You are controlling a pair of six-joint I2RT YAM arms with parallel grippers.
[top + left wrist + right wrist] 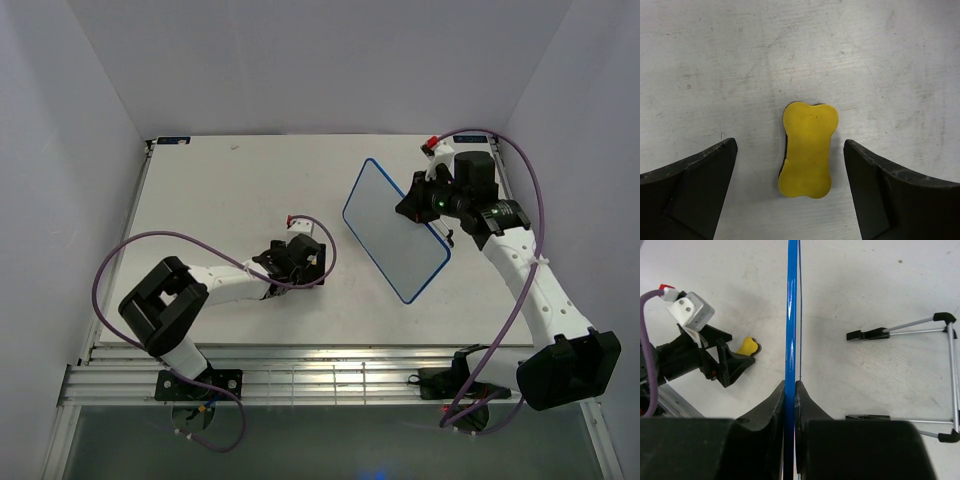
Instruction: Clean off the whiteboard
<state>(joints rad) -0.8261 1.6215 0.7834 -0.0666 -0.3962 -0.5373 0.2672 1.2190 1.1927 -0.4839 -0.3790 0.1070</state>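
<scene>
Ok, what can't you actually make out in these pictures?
- The whiteboard face: the right wrist view sees it edge-on and shows only the blue rim. In the top view it looks blank, but faint marks would be too small to tell.
- The yellow sponge: in the top view it is hidden under the left gripper.
- The sponge's dark underside: in the left wrist view all but a thin strip at the left edge is covered by the yellow top.

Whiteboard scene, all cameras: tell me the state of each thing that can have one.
whiteboard: face blank, rim clamped.
right gripper: jaws shut on the whiteboard's blue rim.
left gripper: jaws open, one on each side of the sponge.
yellow sponge: lying loose on the table, touching neither jaw.
wire stand: lying on the table, holding nothing.
</scene>
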